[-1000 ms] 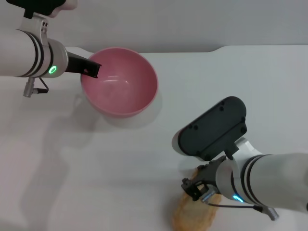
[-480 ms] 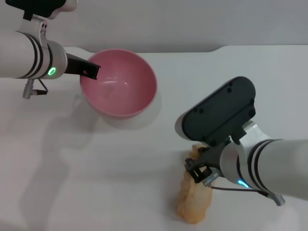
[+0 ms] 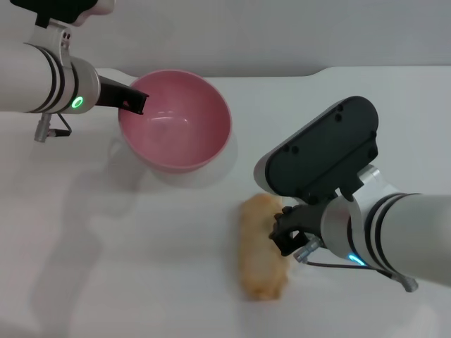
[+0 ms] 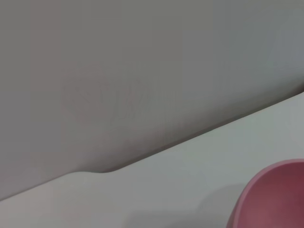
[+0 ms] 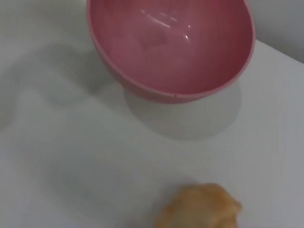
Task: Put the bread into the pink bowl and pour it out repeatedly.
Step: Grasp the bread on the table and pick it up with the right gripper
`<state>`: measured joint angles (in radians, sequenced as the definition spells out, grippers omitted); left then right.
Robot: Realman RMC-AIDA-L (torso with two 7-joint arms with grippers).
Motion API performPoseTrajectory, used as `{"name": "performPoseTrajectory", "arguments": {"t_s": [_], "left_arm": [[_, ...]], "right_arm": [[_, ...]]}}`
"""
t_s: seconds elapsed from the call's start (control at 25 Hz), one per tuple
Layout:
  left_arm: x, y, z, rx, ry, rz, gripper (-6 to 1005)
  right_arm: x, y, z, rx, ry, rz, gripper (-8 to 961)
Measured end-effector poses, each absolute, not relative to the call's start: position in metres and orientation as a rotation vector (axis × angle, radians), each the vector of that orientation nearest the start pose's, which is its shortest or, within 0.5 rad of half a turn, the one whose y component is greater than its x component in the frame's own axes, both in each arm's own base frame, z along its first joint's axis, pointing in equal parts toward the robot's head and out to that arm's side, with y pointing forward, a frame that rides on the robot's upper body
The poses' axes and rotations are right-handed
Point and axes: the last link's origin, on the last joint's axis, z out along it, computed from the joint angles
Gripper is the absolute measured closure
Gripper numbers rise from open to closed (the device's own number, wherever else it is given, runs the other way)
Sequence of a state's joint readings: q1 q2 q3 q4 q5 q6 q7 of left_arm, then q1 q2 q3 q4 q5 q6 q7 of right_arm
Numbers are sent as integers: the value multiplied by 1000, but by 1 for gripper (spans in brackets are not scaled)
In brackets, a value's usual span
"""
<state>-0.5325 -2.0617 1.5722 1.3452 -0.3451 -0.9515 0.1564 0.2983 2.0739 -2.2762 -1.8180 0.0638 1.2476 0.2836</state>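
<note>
Two pincers share the work: the left pincer (image 3: 135, 103) is clamped on the pink bowl (image 3: 175, 129) rim, so the right pincer (image 3: 282, 236), closing on the bread (image 3: 258, 246) near the desk (image 3: 141, 267), should lift it clear over the rim before releasing.

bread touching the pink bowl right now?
Apart. The head view shows bare table between the bread and the pink bowl; the right wrist view shows the same gap, with the bowl empty.

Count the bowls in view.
1. The pink bowl sits left of centre on the table, the left gripper at its rim. Nothing suggests another hidden one.
</note>
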Motion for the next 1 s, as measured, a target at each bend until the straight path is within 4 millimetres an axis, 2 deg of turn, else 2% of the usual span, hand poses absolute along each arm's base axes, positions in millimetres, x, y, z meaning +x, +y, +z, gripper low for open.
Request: {"name": "performPoseTrajectory", "arguments": {"t_s": [0.32, 0.48, 0.64, 1.0], "left_arm": [[-175, 409, 3, -2112, -880, 90, 959], [-174, 410, 1, -2116, -875, 91, 958], [-175, 410, -1, -2121, -876, 102, 958], [-174, 410, -3, -2126, -874, 105, 958]], "right_arm": [[128, 258, -85, -2320, 799, -317, 955], [135, 262, -88, -2307, 831, -330, 901], [133, 262, -87, -2309, 832, -316, 728], [130, 263, -86, -2311, 817, -295, 539]]}}
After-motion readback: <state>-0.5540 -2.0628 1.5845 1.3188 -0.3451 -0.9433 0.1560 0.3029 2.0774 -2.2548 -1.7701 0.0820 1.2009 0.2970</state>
